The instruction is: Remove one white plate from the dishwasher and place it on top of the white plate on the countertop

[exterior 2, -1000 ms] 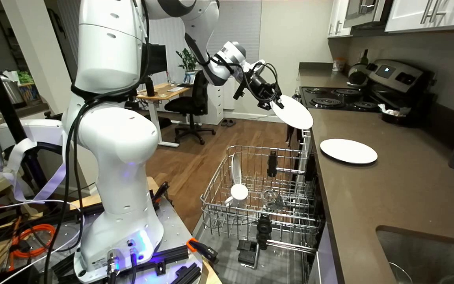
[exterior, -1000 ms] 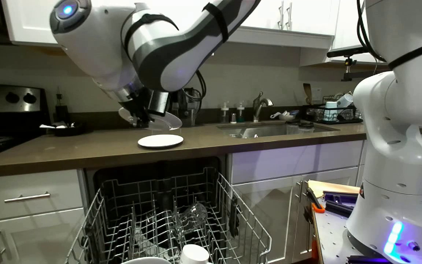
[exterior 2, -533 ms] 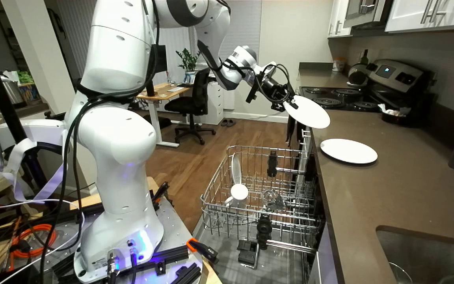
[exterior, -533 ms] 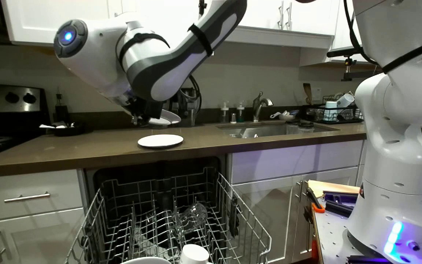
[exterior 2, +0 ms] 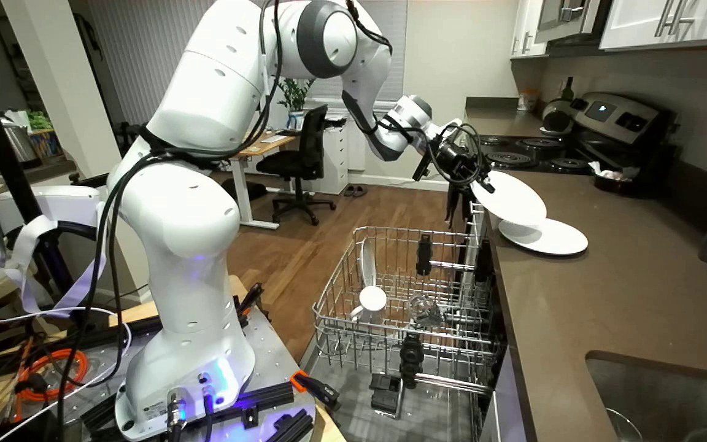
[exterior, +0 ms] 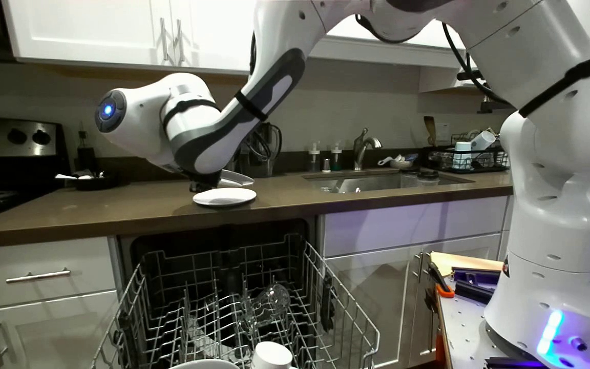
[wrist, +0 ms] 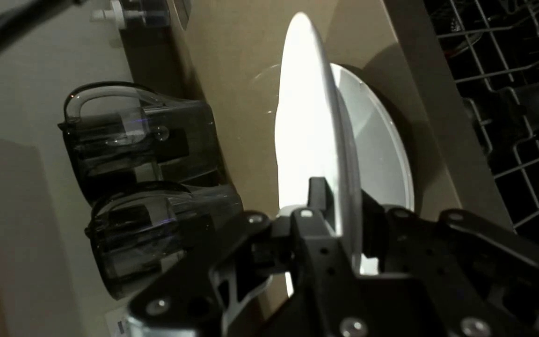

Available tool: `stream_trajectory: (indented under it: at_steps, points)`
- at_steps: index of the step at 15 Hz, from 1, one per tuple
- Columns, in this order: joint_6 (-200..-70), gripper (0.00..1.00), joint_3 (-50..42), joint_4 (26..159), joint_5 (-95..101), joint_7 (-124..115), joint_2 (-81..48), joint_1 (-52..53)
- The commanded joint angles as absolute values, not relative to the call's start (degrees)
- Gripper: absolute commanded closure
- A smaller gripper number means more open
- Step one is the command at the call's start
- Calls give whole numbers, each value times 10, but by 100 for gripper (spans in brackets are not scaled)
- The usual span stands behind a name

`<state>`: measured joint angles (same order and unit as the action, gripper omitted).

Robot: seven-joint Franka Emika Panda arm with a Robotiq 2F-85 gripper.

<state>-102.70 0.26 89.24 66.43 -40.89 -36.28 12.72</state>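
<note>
In an exterior view, the end effector (exterior 2: 486,180) clamped the tilted plate (exterior 2: 510,199) at its rim; between four and five o'clock, contact unclear, the resting plate (exterior 2: 555,238) lay on the countertop (exterior 2: 611,294). Letting go at that slope risked a skid.

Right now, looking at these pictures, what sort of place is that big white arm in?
A kitchen, almost surely, though I can't tell whether in a home or a workplace: there's a stove, a sink faucet and a pulled-out dishwasher rack with a white mug in it.
</note>
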Motion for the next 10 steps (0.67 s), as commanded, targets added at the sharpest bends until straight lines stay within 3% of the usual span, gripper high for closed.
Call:
stream_trajectory:
  at_steps: [1, 10]
  points:
    - [-1019, 94, -10, 826, 677, -405, -411, 118]
    - [-1036, 94, -29, 730, 661, -393, -491, 89]
